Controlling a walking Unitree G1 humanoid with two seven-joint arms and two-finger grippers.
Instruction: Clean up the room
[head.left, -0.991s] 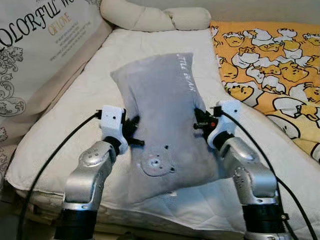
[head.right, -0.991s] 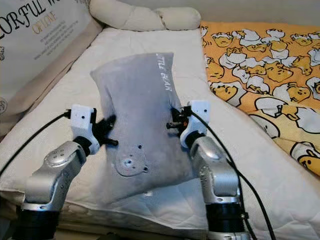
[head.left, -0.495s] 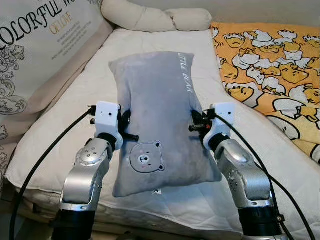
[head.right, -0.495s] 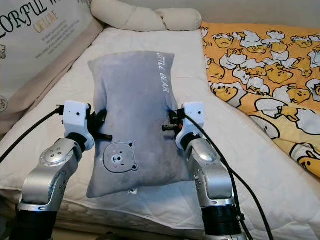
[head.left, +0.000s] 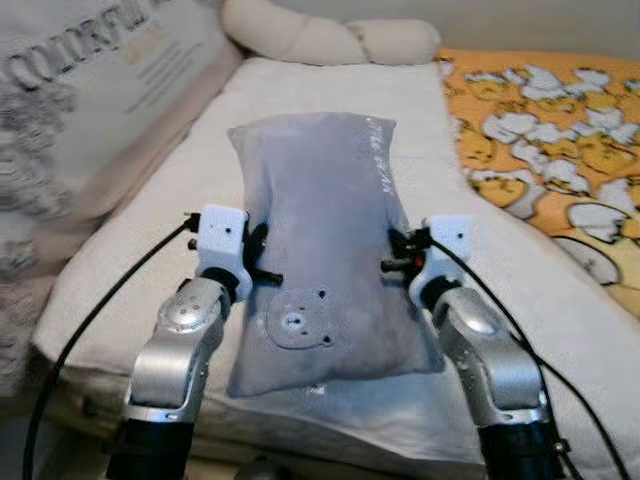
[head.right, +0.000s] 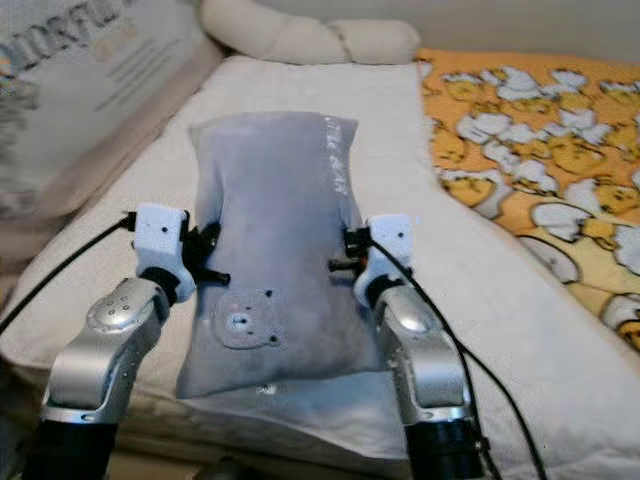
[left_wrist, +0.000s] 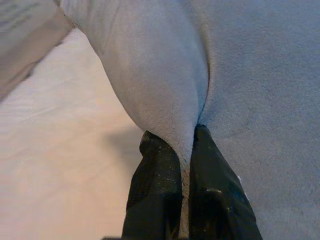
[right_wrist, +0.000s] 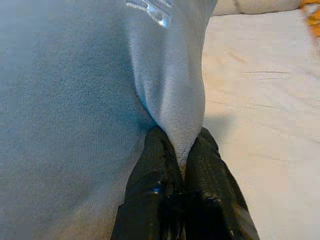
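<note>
The left gripper (left_wrist: 184, 150) is pinched tight on a fold of the grey pillow's (head.left: 320, 250) left edge, and the right gripper (right_wrist: 181, 150) is clamped the same way on a fold of the opposite edge, so the pillow hangs between the two arms, carried flat above the white mattress (head.left: 560, 300) near its front edge. The step in hand looks like putting the pillow in its place on the bed; the next move probably calls for backing away from the bed, at whose head end a cream bolster (head.left: 330, 40) lies, with the pillow still held on both sides. The pillow is soft grey plush, with a round bear patch (head.left: 298, 322) near its lower end and pale lettering (head.left: 380, 160) along its right side.
</note>
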